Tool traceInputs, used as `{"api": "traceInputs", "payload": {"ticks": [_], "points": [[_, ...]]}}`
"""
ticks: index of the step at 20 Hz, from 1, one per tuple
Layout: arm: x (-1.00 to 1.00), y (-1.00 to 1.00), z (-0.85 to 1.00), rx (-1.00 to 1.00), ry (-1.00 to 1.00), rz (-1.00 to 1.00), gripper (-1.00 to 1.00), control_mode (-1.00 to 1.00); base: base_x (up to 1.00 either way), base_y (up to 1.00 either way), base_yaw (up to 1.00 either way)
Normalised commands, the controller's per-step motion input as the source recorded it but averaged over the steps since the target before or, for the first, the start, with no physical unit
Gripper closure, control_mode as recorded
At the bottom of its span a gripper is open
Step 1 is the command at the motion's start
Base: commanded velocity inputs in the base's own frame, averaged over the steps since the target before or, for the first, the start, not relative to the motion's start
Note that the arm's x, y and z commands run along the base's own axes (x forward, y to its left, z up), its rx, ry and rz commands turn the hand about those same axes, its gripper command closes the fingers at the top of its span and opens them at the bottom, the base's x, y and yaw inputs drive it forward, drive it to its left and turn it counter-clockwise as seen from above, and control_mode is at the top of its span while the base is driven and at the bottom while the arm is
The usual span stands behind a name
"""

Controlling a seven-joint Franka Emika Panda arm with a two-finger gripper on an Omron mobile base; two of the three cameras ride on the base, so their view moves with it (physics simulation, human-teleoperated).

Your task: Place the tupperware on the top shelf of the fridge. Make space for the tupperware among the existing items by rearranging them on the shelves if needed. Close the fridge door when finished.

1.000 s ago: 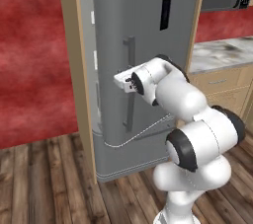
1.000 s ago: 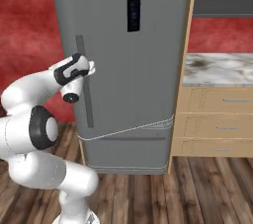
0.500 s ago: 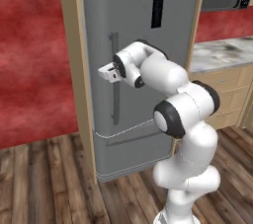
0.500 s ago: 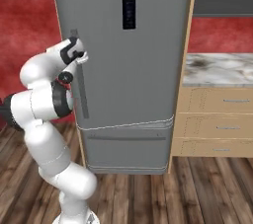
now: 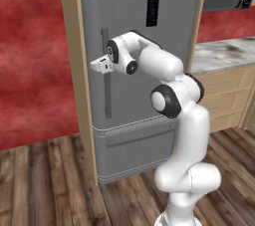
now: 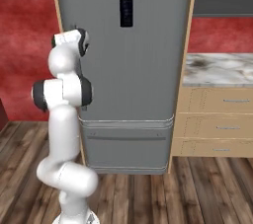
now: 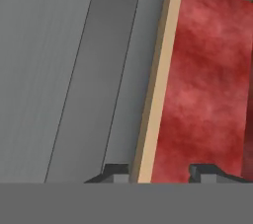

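tall grey fridge (image 6: 128, 70), door shut, bar handle (image 5: 106, 75)

floor: wooden plank floor (image 5: 45, 185) is running under the whole scene | standing on it: closed grey fridge (image 5: 134, 95) is sitting inside a tan wood frame (image 5: 79, 80) | tan drawer cabinet (image 6: 222, 124) is standing just beside the fridge | marble counter (image 6: 220, 67) is lying on top of the cabinet

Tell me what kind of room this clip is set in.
A kitchen, rendered: a tall grey fridge with its door shut, a marble counter over wooden drawers, plank flooring.
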Motion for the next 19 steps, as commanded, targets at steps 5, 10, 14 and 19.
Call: {"api": "traceInputs", "payload": {"ticks": [5,10,14,19], "points": [[0.12,0.0,0.03,0.01,0.04,-0.02,-1.0,-1.0,0.0,0.0,0.0],[0.1,-0.15,-0.05,0.04,0.0,0.02,-1.0,-1.0,0.0,0.0,0.0],[0.55,-0.02,-0.71,-0.07,-0.01,0.02,-1.0,-1.0,0.0,0.0,0.0],[0.74,0.0,-0.7,-0.04,0.0,0.0,-1.0,-1.0,0.0,0.0,0.0]]}}
